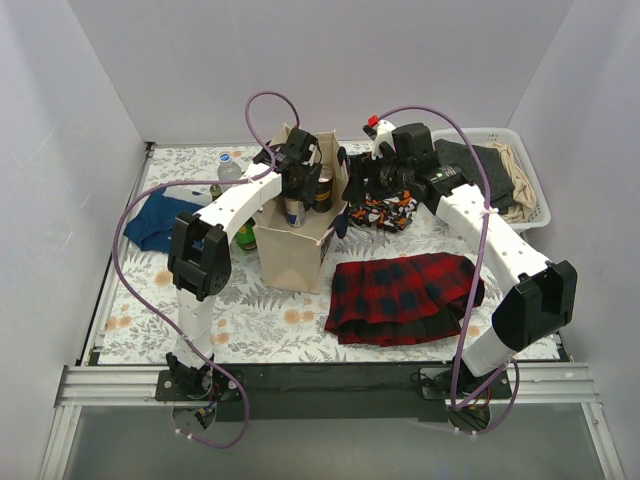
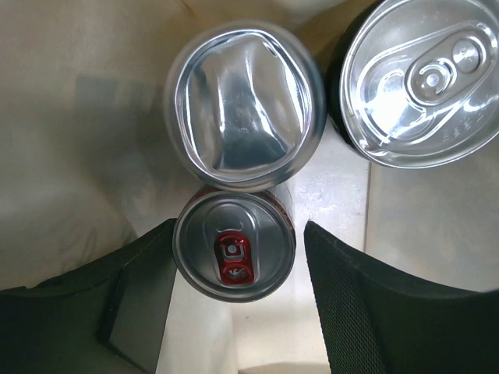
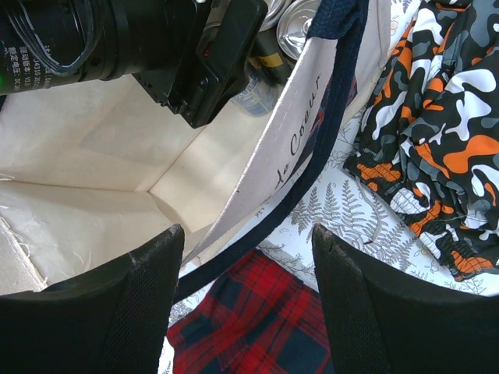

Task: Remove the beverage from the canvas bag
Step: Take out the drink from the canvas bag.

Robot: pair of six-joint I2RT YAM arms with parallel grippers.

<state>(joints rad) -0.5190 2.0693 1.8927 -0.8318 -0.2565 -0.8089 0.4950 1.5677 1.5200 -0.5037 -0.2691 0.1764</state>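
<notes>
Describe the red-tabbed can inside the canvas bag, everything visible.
The red-tabbed can is small and seen from above: a shiny silver lid with a red pull tab, apparently unopened, and a sliver of red wall. It stands upright on the canvas bag floor, between the fingers of the open left gripper, with a narrow gap on one side. A wider dented-topped can sits just behind; contact unclear.

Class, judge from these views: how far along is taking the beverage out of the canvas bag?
Done: the left hand is down inside the canvas bag. In hand: its open fingers flank the red-tabbed can without gripping it, and the right hand straddles the bag's wall, open. Left: close on the can and lift it out.
</notes>
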